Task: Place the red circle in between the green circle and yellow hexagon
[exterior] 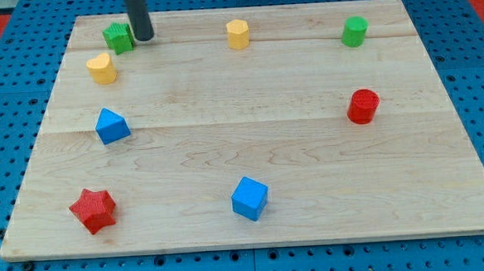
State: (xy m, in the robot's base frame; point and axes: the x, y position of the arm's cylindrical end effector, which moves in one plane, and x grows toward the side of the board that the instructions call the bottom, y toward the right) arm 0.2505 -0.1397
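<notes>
The red circle (362, 106) stands at the view's right, below the green circle (354, 31) at the top right. The yellow hexagon (237, 34) stands at the top middle, left of the green circle. My tip (143, 38) is at the top left, touching or just right of a green star-like block (117, 37), far from the red circle.
A yellow heart-like block (101, 68) lies below the green star. A blue triangle (111, 126) is at the left, a red star (93, 210) at the bottom left, a blue cube (249, 198) at the bottom middle. The wooden board (226, 145) sits on a blue pegboard.
</notes>
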